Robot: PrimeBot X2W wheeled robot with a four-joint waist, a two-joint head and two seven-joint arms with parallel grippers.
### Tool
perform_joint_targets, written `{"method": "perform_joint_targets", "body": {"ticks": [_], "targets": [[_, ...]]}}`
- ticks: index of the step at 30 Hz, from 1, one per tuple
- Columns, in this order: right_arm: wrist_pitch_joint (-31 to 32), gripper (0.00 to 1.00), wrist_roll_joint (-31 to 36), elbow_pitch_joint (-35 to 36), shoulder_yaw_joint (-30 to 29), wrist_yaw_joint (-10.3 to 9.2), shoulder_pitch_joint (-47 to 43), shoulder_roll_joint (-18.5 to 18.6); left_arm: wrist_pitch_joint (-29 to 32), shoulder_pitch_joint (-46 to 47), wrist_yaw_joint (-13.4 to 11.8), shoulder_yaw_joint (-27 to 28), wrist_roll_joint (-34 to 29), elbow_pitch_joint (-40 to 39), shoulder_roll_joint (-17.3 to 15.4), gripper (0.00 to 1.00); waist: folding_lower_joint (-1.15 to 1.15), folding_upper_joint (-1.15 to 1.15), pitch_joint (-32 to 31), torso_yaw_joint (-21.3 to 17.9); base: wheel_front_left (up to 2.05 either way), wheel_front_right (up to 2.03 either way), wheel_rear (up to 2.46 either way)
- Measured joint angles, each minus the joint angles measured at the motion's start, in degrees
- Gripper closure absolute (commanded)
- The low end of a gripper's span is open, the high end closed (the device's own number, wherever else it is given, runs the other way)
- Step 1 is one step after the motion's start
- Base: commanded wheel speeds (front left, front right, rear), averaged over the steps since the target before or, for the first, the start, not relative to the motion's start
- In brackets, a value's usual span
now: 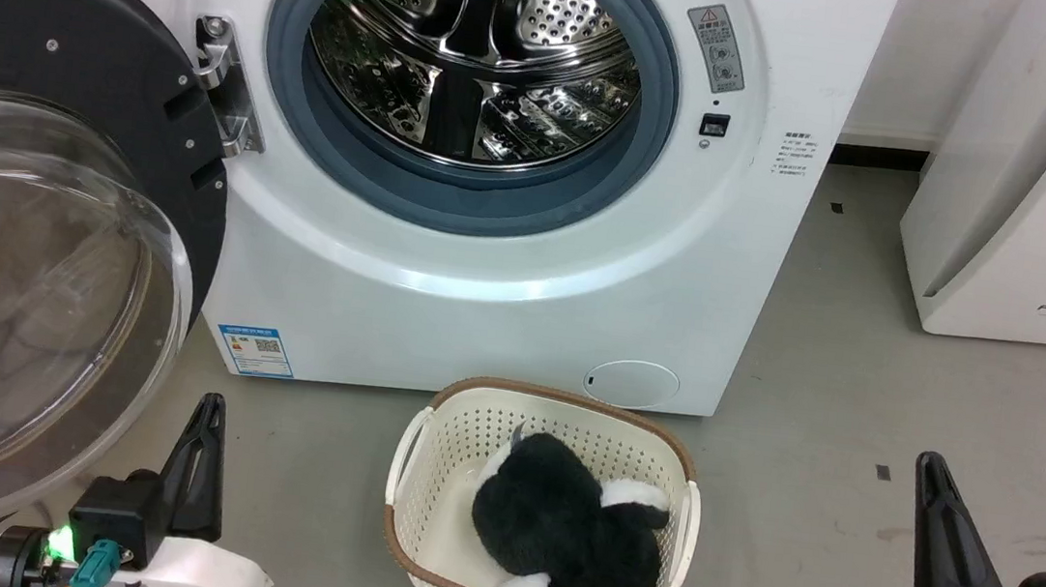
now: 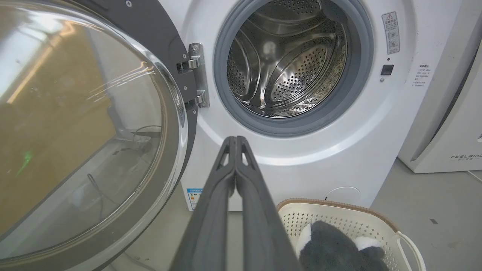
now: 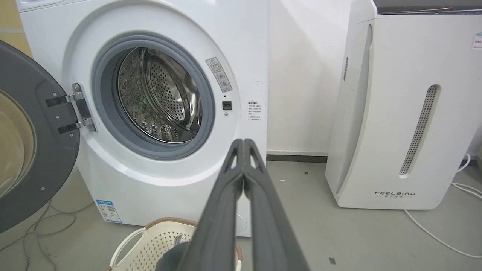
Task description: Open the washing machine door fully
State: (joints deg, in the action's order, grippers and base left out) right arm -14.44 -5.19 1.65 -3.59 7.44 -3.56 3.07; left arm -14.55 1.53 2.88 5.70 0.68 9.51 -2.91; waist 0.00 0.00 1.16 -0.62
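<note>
The washing machine door [image 1: 75,23] is swung wide on its hinge [image 1: 224,87], just left of the left end effector [image 1: 207,411] and apart from it. The left and the right end effector [image 1: 932,473] are both clenched, fingers together, grasping nothing. The drum opening [image 1: 475,55] lies ahead, between them.

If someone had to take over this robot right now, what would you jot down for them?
Left claw: shut, empty, low beside the door's lower edge and apart from it.
Right claw: shut, empty, over the floor to the right of the basket.
Washing machine door: swung out to the left on its hinge, well clear of the drum opening.
Done: the door is unlatched and open wide.
Left: probably little. Check whether the hinge allows more swing; if so, a nudge from the left claw looks the handiest.
</note>
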Motion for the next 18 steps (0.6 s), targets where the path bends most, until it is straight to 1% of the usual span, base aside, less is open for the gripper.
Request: {"method": "perform_joint_targets", "body": {"ticks": [18], "targets": [[1.8,1.0,0.6,-0.1,0.4,0.0,0.1,0.0,2.0,0.0,0.0,-0.9,0.0,-1.1,0.0,1.0,0.0,0.0,-0.2,0.1,0.0,0.0,0.0]]}}
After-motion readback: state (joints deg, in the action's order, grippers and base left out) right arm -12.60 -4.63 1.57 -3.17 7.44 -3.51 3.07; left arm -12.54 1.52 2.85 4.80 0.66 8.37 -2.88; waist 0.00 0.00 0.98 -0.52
